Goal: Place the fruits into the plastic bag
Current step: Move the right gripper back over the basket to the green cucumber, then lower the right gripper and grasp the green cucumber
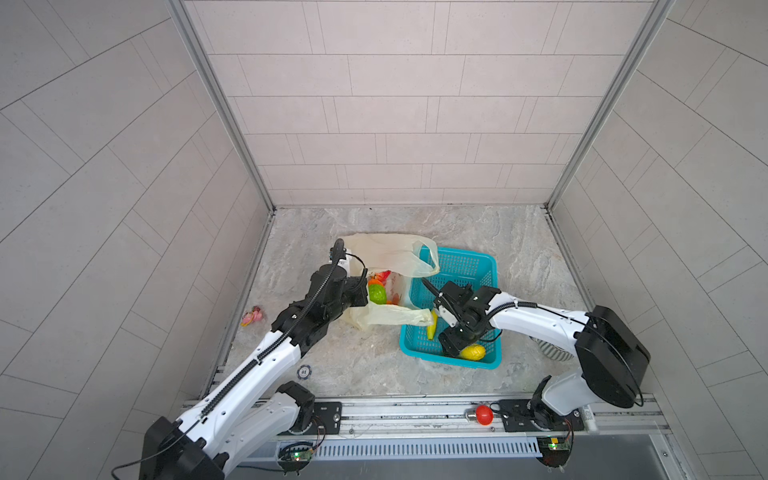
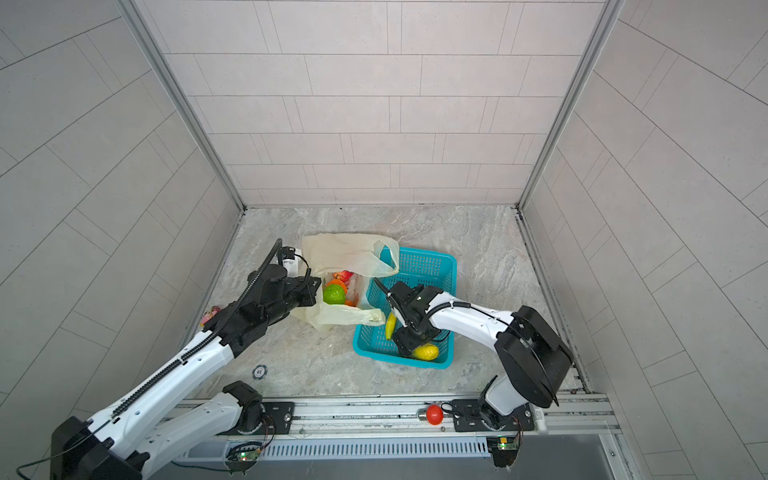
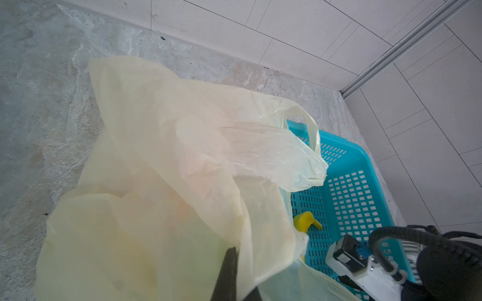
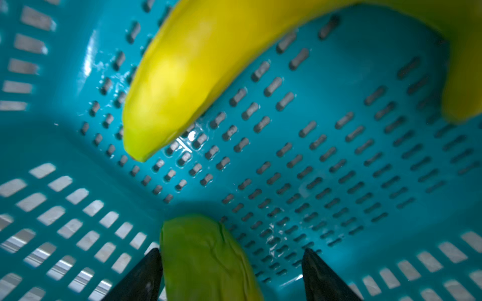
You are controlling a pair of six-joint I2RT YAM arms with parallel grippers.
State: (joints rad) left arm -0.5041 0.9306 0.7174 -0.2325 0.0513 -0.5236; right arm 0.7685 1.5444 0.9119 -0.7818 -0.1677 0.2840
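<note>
The grey marbled table [image 1: 374,370] carries one bag [image 1: 386,249] and one basket [image 1: 465,266], touching side by side. The cream bag lies left of the basket with its mouth open towards it. Its two handles [image 1: 409,318] drape onto the basket's left rim. A faint orange print shows through the film, but no letter of it can be read.

Inside the bag at least three fruits [image 1: 376,293] show through the mouth in both top views – one green, one orange and one red. A few more orange bits beside them are too small to tell apart.

The teal perforated basket holds two fruits: one banana [image 4: 187,65] along its left side and one green-yellow mango [image 1: 473,352] at its near wall.

The left gripper [image 3: 230,260] is closed together, clamped on the bag's film at the mouth. The right gripper [image 4: 231,251] is down in the basket with its jaws apart. The mango lies between them, against one finger and clear of the other.

One red knob [image 1: 484,414] sits on the front rail. One pink trinket [image 1: 253,316] lies to the left, just inside the table's edge. One round token [image 2: 259,371] on the table bears two digits – seemingly "10".
</note>
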